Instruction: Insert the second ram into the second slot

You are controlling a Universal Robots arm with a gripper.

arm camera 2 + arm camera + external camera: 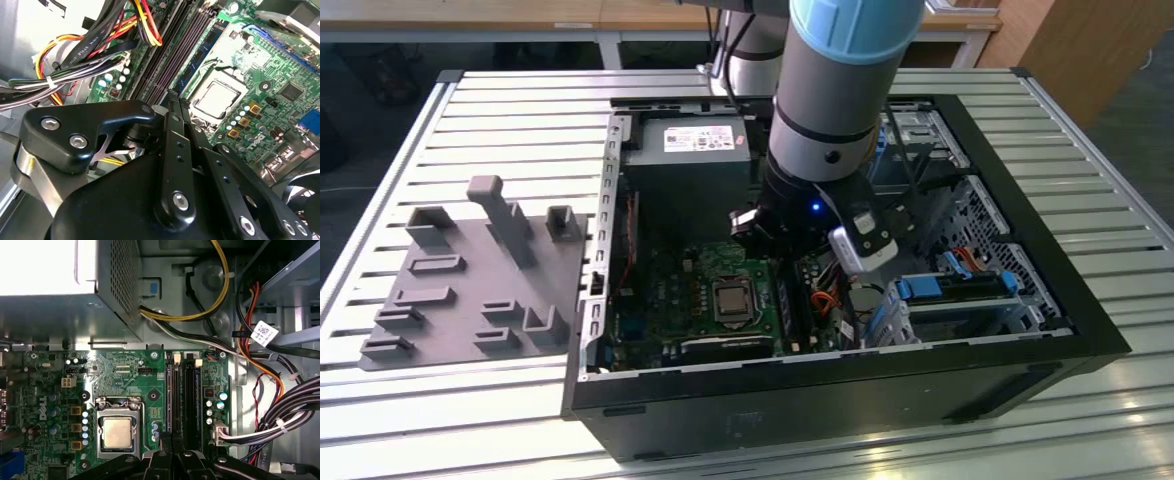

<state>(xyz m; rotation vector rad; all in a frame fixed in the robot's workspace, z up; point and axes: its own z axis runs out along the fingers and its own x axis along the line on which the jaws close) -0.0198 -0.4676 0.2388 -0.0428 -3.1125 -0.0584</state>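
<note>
The second ram point(202, 52), a thin blue board, stands on edge along the memory slot closest to the CPU socket point(217, 97). Its near end is beside my fingertips. My gripper point(176, 102) is shut on nothing low over the motherboard point(680, 300), inside the open computer case point(827, 375). In the first wrist view my gripper point(171, 440) meets over the slot beside the socket point(118, 432), and a second black slot point(192, 400) lies alongside with nothing in it. Whether the stick is pressed fully home I cannot tell.
Bundled cables point(280, 410) crowd the side of the slots away from the socket. The power supply point(687, 160) fills the case's far end. Drive bays with blue clips point(961, 285) sit at the exterior view's right. A grey fixture point(467, 280) lies on the slatted table at the left.
</note>
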